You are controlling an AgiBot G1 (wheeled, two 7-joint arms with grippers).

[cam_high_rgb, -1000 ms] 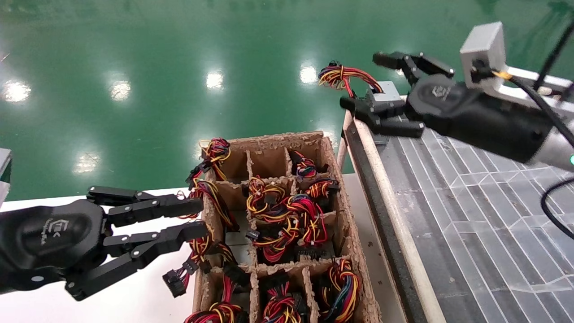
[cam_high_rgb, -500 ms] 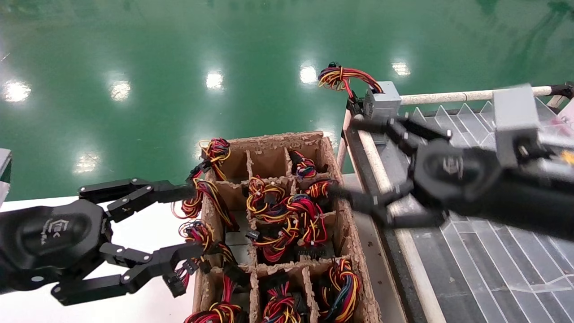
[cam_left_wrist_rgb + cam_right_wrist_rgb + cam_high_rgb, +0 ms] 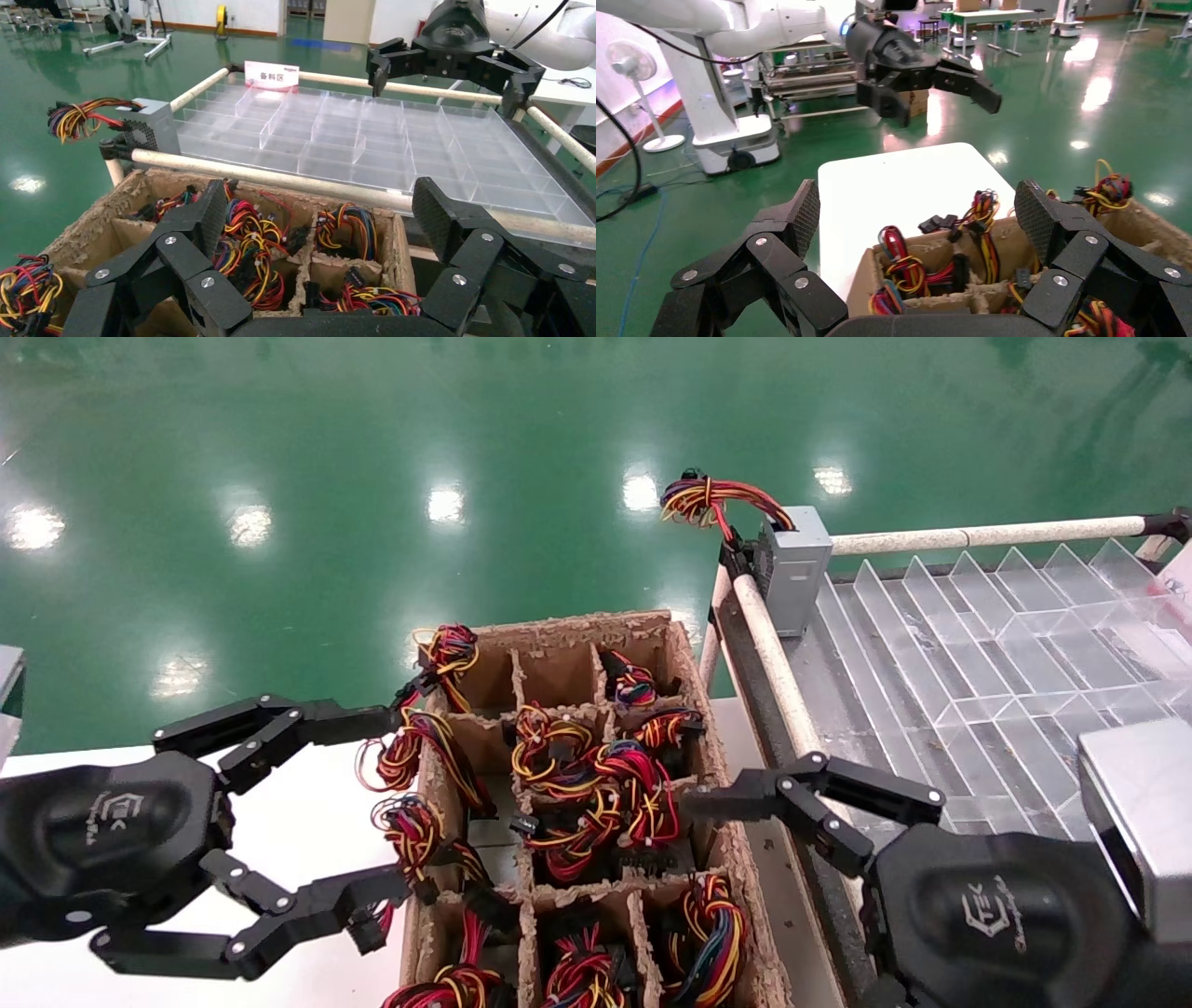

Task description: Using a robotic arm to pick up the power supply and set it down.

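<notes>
The power supply (image 3: 793,565), a small grey box, stands in the far left corner of the clear divided tray (image 3: 978,617), with its red, yellow and black wires (image 3: 708,495) hanging out over the rail. It also shows in the left wrist view as the power supply (image 3: 151,130). Nothing grips it. The robotic arm's right gripper (image 3: 919,214) hovers open and empty low on the right beside the cardboard box (image 3: 684,654), its upper finger (image 3: 801,794) reaching toward the box. The silver wrist block (image 3: 1136,803) sits behind it. My left gripper (image 3: 386,808) is open at the box's left wall.
The cardboard box has several cells full of wire bundles (image 3: 596,794). More bundles (image 3: 410,756) hang over its left wall between the left fingers. A pale pipe rail (image 3: 778,672) separates box and tray. A white table (image 3: 307,803) lies on the left, with green floor beyond.
The right gripper moved away from the power supply in the tray's far corner and pulled back toward me beside the box. The left gripper opened wider.
</notes>
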